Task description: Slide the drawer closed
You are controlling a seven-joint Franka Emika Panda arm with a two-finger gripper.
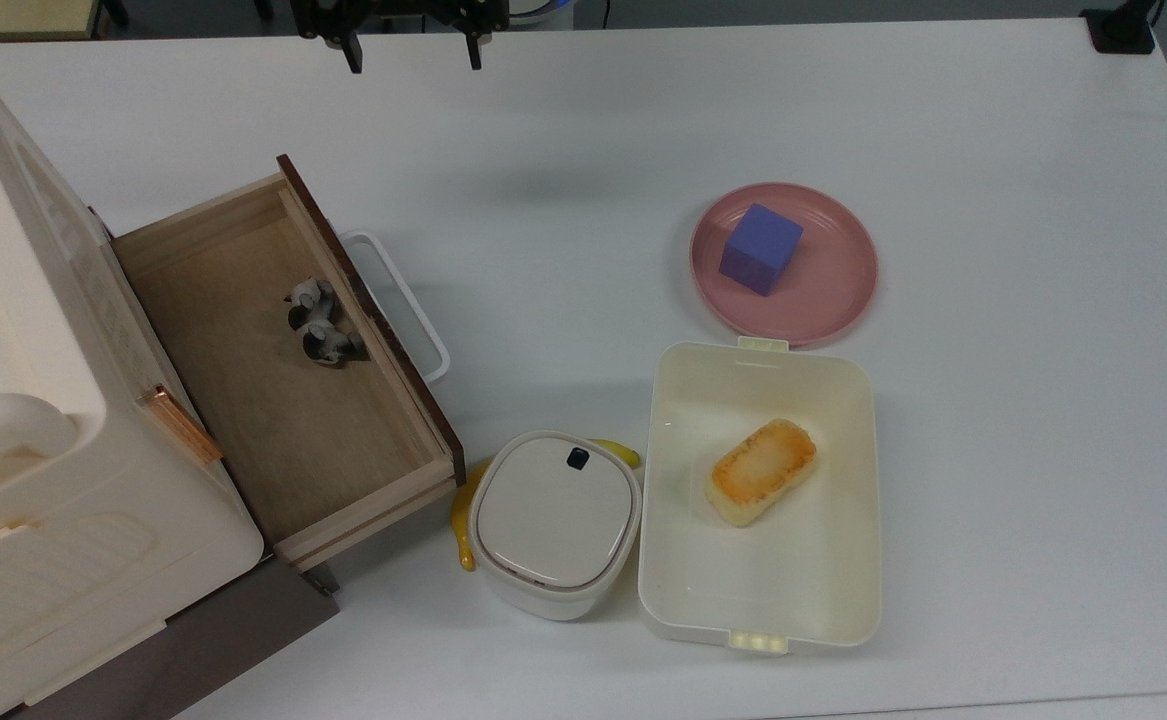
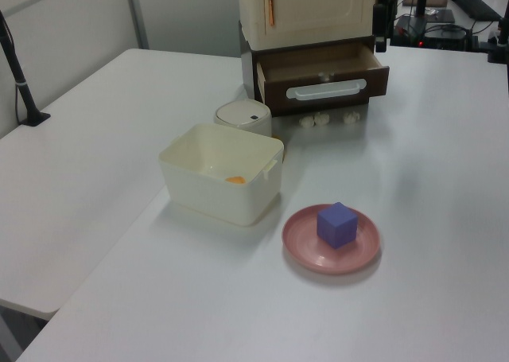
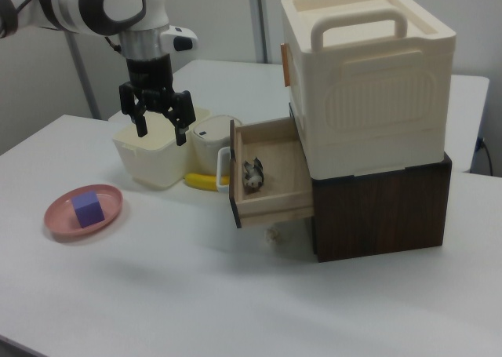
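White table (image 1: 993, 150), pulled-out drawer (image 3: 271, 186), arm's fingers (image 3: 142, 127) spread wide, empty, well above.
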